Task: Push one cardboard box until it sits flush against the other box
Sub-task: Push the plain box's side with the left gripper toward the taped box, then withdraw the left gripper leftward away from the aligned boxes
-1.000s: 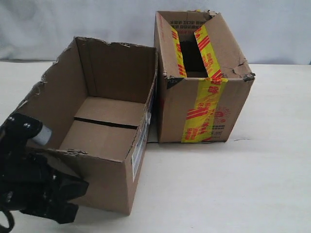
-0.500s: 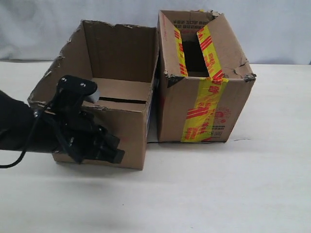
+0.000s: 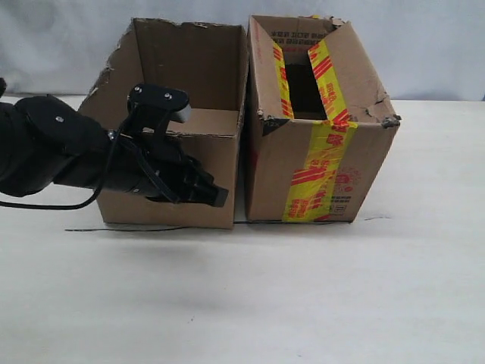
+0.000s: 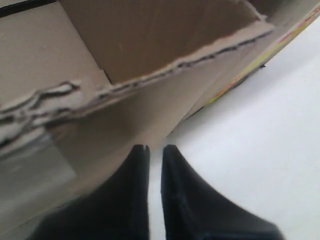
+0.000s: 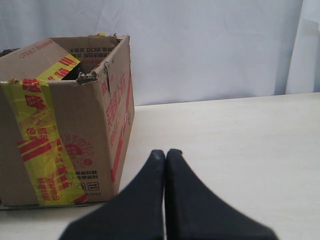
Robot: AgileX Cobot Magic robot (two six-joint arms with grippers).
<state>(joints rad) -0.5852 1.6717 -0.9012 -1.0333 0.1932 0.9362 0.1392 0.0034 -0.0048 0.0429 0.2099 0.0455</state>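
Finishing the push, I judge: my left claw (image 3: 214, 196), fingers pressed nearly together, lies alongside the plain brown ragged-rimmed cardboard box (image 3: 216, 152). Just beyond its tips stands the yellow-and-red taped brown box (image 3: 318, 152), apparently flush. Next: verify the seam, then retract.

Matt brown cardboard box (image 3: 218, 152) — ragged rim; other box (image 3: 360, 163) glossy-taped.

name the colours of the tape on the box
Yellow with red print; tape shows best in exterior view.
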